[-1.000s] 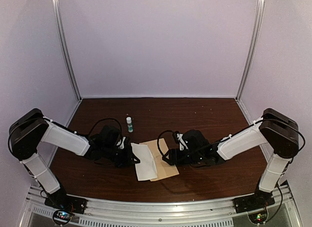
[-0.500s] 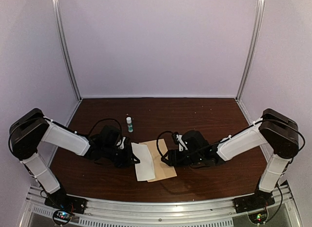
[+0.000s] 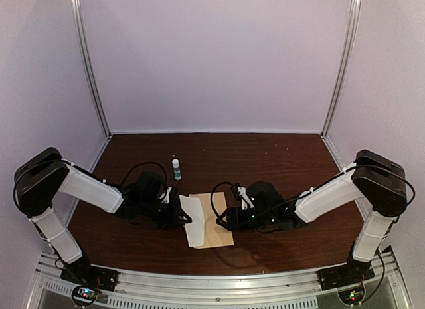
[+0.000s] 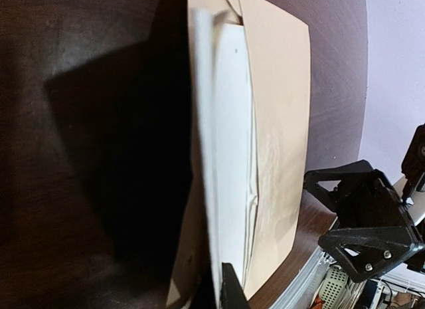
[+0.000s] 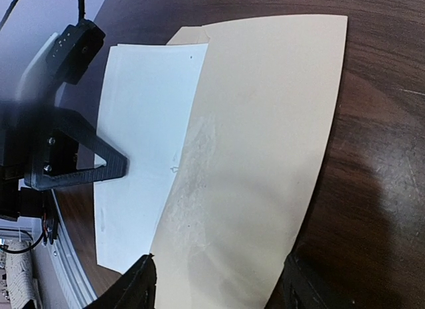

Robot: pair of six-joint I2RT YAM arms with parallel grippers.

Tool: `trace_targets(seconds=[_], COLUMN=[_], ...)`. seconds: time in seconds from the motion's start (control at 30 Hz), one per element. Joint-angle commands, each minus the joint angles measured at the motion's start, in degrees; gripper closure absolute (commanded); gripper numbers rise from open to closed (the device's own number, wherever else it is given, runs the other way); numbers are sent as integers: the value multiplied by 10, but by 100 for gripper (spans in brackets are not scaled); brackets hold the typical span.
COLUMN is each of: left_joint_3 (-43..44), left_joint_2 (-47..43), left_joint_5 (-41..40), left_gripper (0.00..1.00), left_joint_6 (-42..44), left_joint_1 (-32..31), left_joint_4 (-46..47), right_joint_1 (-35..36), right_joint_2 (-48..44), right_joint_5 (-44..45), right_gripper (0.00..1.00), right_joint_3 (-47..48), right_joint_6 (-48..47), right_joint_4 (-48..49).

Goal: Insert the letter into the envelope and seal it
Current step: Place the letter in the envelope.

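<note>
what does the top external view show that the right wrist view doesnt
Only the top external view: the small white bottle standing behind the papers, plus the left arm and right arm in full.
Only the right wrist view: a pale scuffed patch on the envelope, and the right gripper open, its fingers either side of the envelope's near edge.
Both: the letter overlapped by the envelope, with the left gripper shut on the letter's outer edge.
</note>
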Motion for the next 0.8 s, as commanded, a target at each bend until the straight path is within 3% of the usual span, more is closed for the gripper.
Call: trace_targets(seconds=[0.0,0.77], left_joint_3=[6,77], left_joint_2=[17,70], left_joint_5=[18,18], left_gripper=[100,100], left_joint_6=[22,125], left_joint_1=[4,-4], left_joint_4=[29,-40], right_joint_1=[7,9], right_joint_2=[13,-2], right_joint_5=[-11,4], right_gripper=[35,34], right_joint_3=[-8,-3], right_joint_6=[8,-8], right_joint_4=[7,-2])
